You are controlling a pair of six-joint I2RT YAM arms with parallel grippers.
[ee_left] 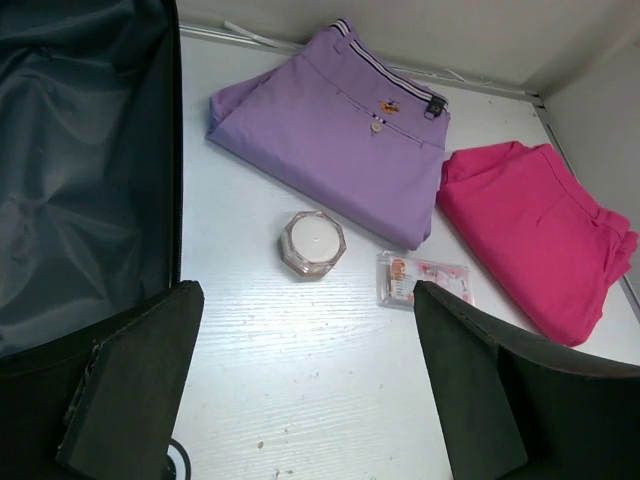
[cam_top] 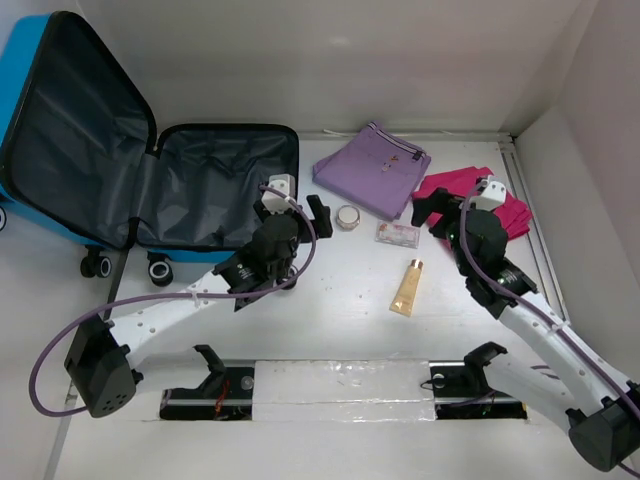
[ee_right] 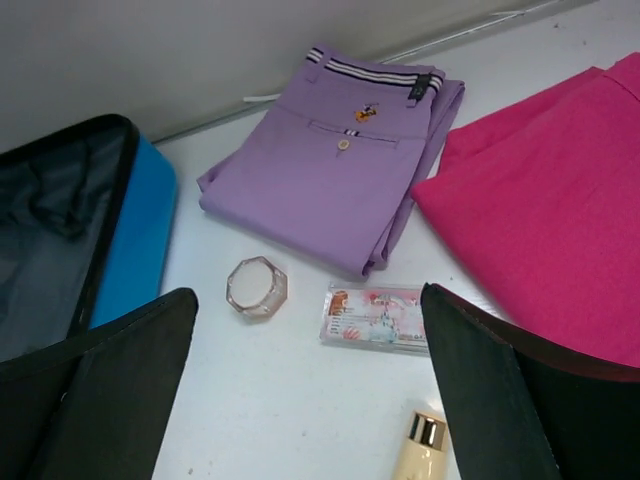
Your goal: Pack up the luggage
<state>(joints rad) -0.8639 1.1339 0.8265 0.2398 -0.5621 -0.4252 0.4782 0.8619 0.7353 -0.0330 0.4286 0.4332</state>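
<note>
Luggage point(cam_top: 215, 190): it lies open at the upper left of the overhead view, the lid leaning back and the lower half flat on the desk point(cam_top: 330, 320). Only dark lining shows inside, so I judge that packing has not begun.

Left hand point(ee_left: 308, 300): its jaws are wide and hold nothing. It sits just right of the luggage rim, aimed at the jar point(cam_top: 347, 217).

Right hand point(ee_right: 310, 298): its jaws are also wide and empty. It sits at the upper right over the near edge of the pink garment point(ee_left: 530, 235).

Loose items: the purple garment point(cam_top: 372, 168) is at top centre, the packet point(cam_top: 397, 234) is just right of the jar, and the tube point(cam_top: 407, 288) is below the packet.

Risks you should note:
- Both hands face the same small cluster. If you send both in at once, the fingers may clash over the jar and packet.
- The jar looks hard and faceted. An off-centre pinch could squirt it toward the purple garment.
- The packet lies flat, so a steep approach may scrape the desk without catching it.
- The folded garments may unfold if you lift them by one edge, then drape over the luggage rim.
- The luggage lies on its shell, not on its casters. A knock from the left arm could slide it away or bring the lid down.
- The left arm's cable loops near the luggage rim and could snag there.
</note>
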